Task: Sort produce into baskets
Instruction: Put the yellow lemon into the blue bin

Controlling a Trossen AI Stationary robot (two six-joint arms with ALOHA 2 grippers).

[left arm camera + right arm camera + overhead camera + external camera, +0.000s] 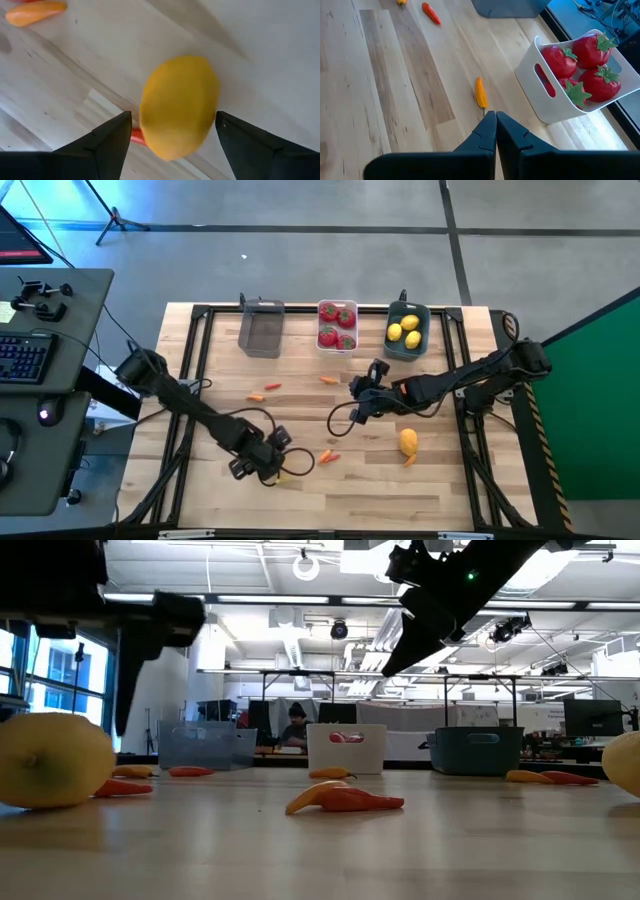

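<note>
Now lemon (179, 107) between spread left pincer (170, 142) fingers, on table (75, 85).

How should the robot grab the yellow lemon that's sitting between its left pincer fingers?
Probably across its narrow middle, coming straight down from above. The lemon is an oval lying on the table, and the left pincer already sits open with one finger on each long side. A small red piece pokes out from under it near one finger, so closing gently at the widest belly should avoid pinching that.
</note>
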